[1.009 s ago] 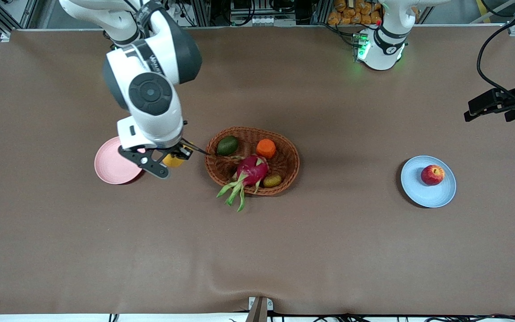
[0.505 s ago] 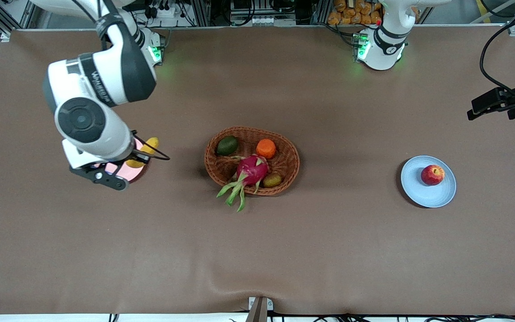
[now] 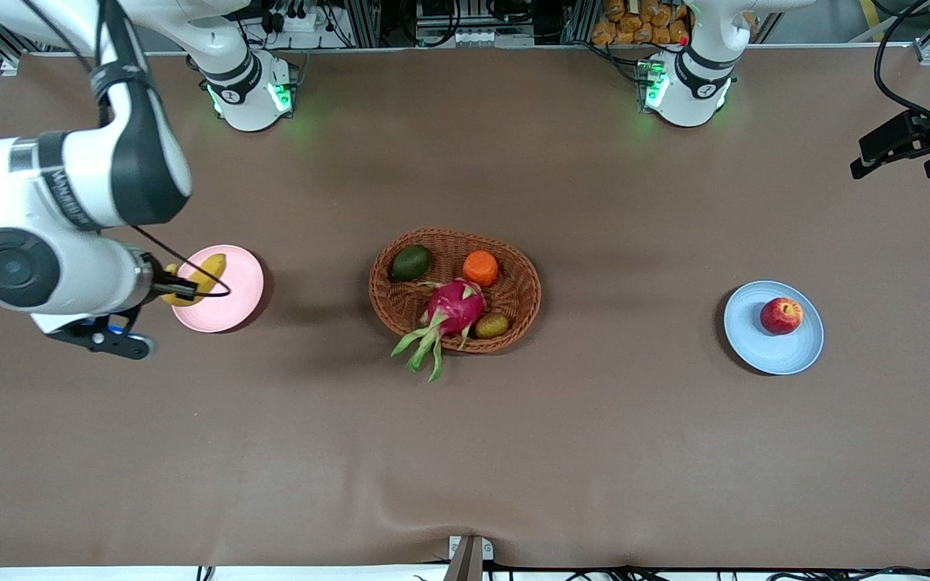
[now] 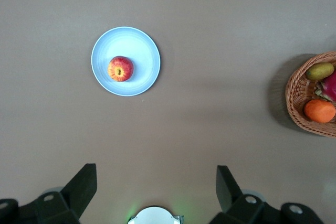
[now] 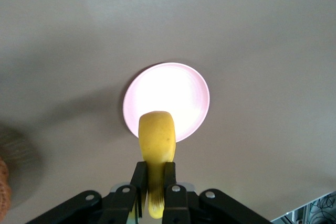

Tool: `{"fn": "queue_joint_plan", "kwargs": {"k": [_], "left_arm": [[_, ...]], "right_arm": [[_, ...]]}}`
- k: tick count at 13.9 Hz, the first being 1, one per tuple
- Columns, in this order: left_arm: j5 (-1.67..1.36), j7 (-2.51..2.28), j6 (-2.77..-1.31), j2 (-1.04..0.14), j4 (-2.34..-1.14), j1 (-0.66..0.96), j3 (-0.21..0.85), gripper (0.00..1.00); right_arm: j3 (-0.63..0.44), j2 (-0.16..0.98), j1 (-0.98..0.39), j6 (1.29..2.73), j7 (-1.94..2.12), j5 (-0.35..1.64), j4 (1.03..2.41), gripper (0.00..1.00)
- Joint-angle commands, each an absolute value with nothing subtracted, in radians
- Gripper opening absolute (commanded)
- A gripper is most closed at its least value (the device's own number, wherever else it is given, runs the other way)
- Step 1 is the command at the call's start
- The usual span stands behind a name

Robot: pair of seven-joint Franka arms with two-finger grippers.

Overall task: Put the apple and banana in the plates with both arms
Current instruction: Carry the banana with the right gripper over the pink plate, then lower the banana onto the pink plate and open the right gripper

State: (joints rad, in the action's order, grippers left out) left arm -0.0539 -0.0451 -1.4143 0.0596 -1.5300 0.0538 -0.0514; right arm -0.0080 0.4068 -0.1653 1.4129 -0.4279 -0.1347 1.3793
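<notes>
Front view: at the left of the frame, the banana (image 3: 194, 278) is held clamped in the right gripper (image 3: 170, 288) above the pink plate (image 3: 231, 300), apparently lined up for lowering onto it; that drop is judged still to be made. At the right of the frame, the apple (image 3: 781, 315) is seen resting on the blue plate (image 3: 756, 343), so that half appears finished. At the upper right, the left gripper (image 3: 901, 149) is kept raised and waiting, jaws spread, holding nothing.
</notes>
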Motion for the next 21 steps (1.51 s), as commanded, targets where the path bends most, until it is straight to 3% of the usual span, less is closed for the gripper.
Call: {"fn": "queue_joint_plan", "kwargs": {"k": [1,17,18,19,20,21], "left_arm": [[-0.068,-0.055,-1.422,0.094,-1.571,0.058,-0.061,1.0],[-0.025,-0.052,-1.431,0.077,-1.562,0.055,-0.031,1.0],[-0.025,-0.052,-1.43,0.077,-1.562,0.055,-0.031,1.0],[-0.025,-0.046,-1.431,0.075,-1.56,0.054,-0.032,1.0],[-0.025,-0.041,-1.431,0.074,-1.554,0.054,-0.032,1.0],[-0.025,-0.04,-1.431,0.071,-1.554,0.054,-0.032,1.0]], "right_arm": [[0.011,0.431,-0.115,1.407,-0.374,-0.132,1.399,0.0],[0.012,0.664,-0.008,1.526,-0.367,-0.052,1.43,0.0],[0.012,0.667,0.003,1.546,-0.367,-0.016,1.43,0.44],[0.011,0.669,0.009,1.568,-0.37,0.014,1.428,0.63],[0.011,0.669,0.005,1.587,-0.374,0.015,1.428,0.98],[0.011,0.669,0.003,1.6,-0.376,0.014,1.428,1.0]]}}
